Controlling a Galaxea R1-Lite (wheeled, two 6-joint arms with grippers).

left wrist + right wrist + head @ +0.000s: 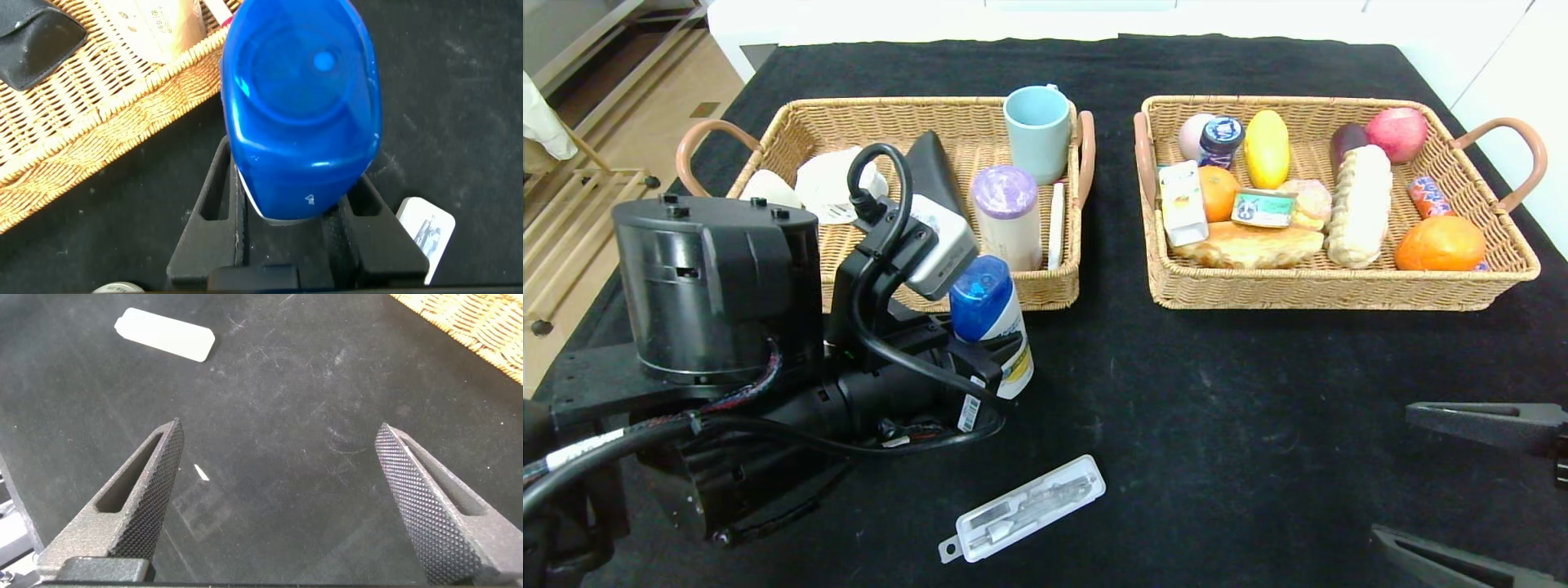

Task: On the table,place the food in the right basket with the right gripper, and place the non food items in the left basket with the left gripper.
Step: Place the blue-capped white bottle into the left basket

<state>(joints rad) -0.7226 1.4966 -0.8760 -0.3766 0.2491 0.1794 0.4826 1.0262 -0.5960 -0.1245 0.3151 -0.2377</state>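
Gripping a blue-capped white bottle [990, 322], the left end effector [980, 351] sits at about eight o'clock on the black table [1217, 392], just in front of the left basket [1045, 290]. Its two fingers are closed against the bottle's sides, and the blue cap points up toward the head camera. In the left wrist view the same bottle [301, 106] fills the frame between the dark fingers [208, 212], with the wicker rim close beside it.

Inside the left basket stand a pale blue mug [1037, 132] at its far right corner and a purple-lidded canister [1007, 214] nearer the front, with white items at the left.

At six o'clock on the table lies a clear plastic blister pack [1023, 508], flat and apart from everything else.

At two o'clock, the right basket [1339, 290] holds food: a yellow mango [1267, 149], a red apple [1396, 134], an orange [1440, 243], a long bread roll [1359, 204] and a small can [1263, 207].

At four o'clock, the right end effector [278, 498] hovers over bare table with its fingers spread wide, holding nothing.
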